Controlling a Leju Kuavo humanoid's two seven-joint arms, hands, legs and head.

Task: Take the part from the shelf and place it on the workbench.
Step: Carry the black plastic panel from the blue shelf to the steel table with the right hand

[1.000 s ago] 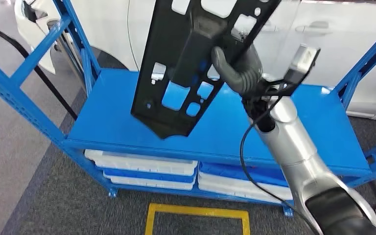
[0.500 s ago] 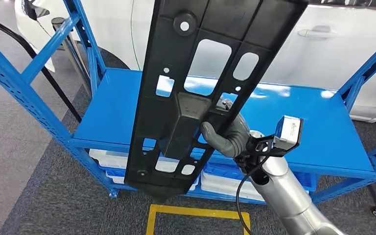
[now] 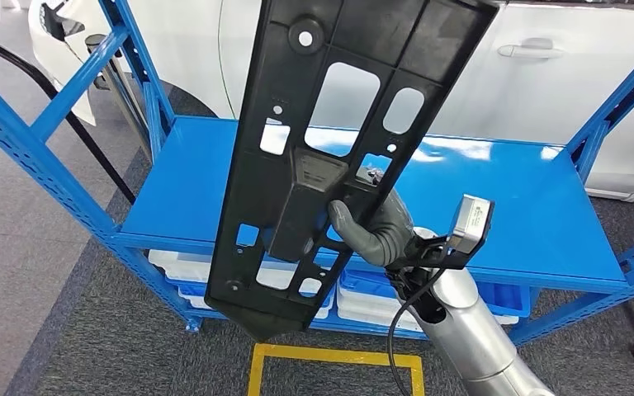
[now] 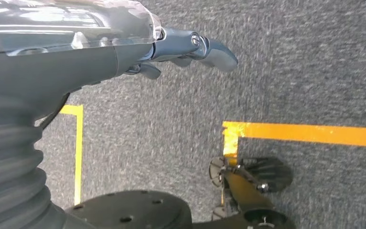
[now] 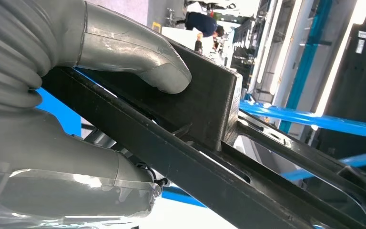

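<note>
1. Versus 1.0 s ago: the right hand has come lower and nearer, carrying the part off the blue shelf; its lower tip now hangs in front of the shelf's near edge, above the yellow floor marking. Little change since 0.5 s ago.
2. Right hand grips the part at its raised central block, thumb pressed on the block.
3. Part: long black plastic panel, held upright and tilted, ribbed, with rounded and square cut-outs and small round holes; tapers to a blunt point at the lower end.
4. Left hand hangs over grey carpet, fingers extended, holding nothing.
</note>
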